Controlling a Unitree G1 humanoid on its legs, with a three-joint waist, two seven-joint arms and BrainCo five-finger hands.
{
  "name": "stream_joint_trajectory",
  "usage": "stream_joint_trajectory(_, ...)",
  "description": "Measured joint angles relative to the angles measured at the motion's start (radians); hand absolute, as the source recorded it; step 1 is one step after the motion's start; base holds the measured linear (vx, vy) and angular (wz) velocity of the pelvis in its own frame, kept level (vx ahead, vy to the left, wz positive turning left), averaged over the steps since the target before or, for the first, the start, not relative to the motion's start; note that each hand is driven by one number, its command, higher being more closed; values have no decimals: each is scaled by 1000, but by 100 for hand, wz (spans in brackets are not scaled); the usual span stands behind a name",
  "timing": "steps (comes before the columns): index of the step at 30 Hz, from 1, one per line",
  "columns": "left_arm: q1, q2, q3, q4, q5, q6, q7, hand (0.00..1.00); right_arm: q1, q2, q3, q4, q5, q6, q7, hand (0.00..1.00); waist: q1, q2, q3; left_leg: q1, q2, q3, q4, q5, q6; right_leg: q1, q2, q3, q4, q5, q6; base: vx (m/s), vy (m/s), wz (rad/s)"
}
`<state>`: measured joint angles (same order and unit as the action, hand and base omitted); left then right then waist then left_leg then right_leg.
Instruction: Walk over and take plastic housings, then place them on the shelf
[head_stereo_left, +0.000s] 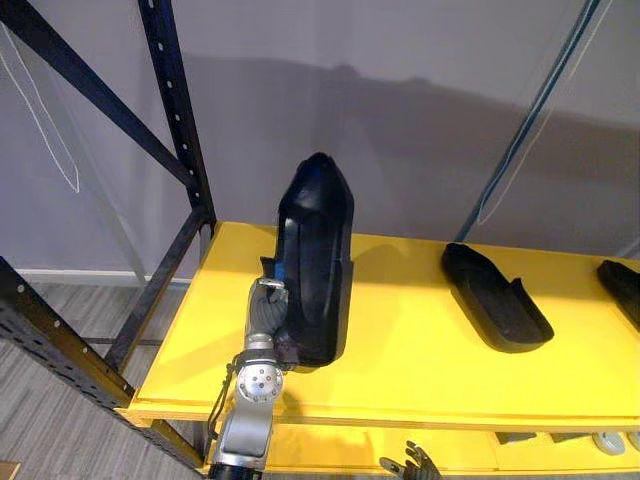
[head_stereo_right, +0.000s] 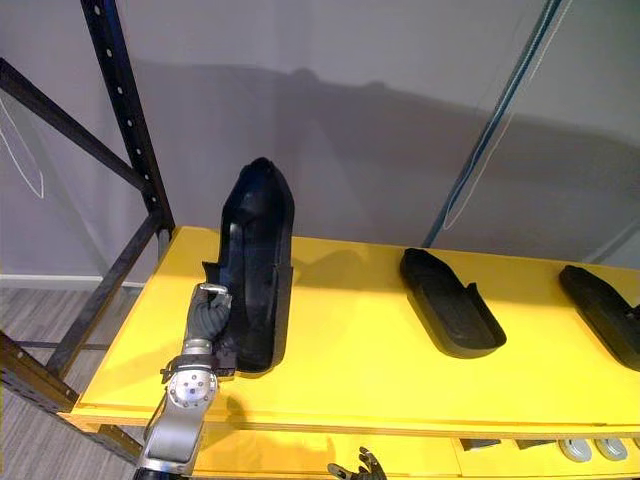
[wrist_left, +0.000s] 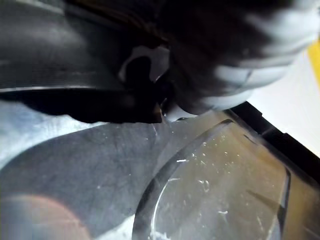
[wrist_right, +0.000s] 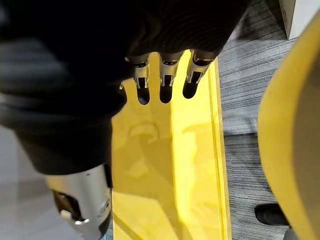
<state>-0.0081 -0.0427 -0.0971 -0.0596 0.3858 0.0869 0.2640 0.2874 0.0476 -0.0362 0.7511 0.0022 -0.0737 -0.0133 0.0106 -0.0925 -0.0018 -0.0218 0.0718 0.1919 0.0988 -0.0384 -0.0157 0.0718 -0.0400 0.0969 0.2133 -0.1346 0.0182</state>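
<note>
Left hand (head_stereo_left: 268, 318) comes in over the shelf's (head_stereo_left: 400, 385) front edge, its fingers hooked round the left side wall of a black housing (head_stereo_left: 318, 250), low on its length. That housing stands on its near end on the shelf's left part, long axis rising steeply toward the shelf's back, so laying it flat likely means tipping it backward. Second housing (head_stereo_left: 495, 298) and third housing (head_stereo_left: 625, 285) lie flat further right on the shelf. Right hand (wrist_right: 164, 82) hangs below the shelf's front edge, fingers slack and empty.

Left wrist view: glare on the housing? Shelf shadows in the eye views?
Left wrist view: pale sheen and scratch glints across the glossy black plastic housing. Left eye view: it throws a soft shadow rightward on the yellow shelf.
</note>
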Motion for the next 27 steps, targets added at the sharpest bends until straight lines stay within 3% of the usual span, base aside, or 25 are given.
stream_joint_trajectory(5, -25, -2, 63, 65, 0, 41, 13, 100, -16, -3, -1, 11, 1, 12, 6, 0, -22, 1, -1, 5, 0, 14, -49, 21, -29, 2, 3, 33, -69, -3, -2, -109, -33, -19)
stream_joint_trajectory(9, -40, -13, 69, 138, -3, 70, 11, 100, -29, -14, -19, 14, 8, 13, 6, 0, -47, 25, -8, 53, 13, 26, -152, 87, -39, -6, 25, 33, -85, -9, 8, -80, -61, -3)
stream_joint_trajectory(13, -101, -11, 93, 225, -3, 83, 10, 100, -36, -13, -23, 26, 8, 15, 6, 0, -45, 25, -10, 72, 13, 29, -188, 142, -37, 0, 32, 32, -85, -10, 10, 0, -8, -2)
stream_joint_trajectory(18, -126, -13, 132, 292, -5, 96, 8, 100, -49, -10, -31, 45, 7, 18, 9, 0, -47, 25, -9, 80, -5, 38, -189, 143, -28, 14, 15, 34, -95, -9, 9, 36, 29, 0)
stream_joint_trajectory(19, -145, -13, 138, 317, -5, 97, 8, 0, -56, -10, -39, 57, 7, 21, 11, 0, -45, 25, -9, 81, -7, 37, -190, 143, -27, 19, 12, 34, -101, -9, 9, 11, 24, 5)
stream_joint_trajectory(27, -179, -16, 154, 373, 0, 98, 10, 0, -86, -14, -42, 79, 7, 23, 15, 0, -49, 30, 3, 92, -5, 39, -191, 142, -28, 29, 16, 39, -106, -9, 9, -29, 0, -1)
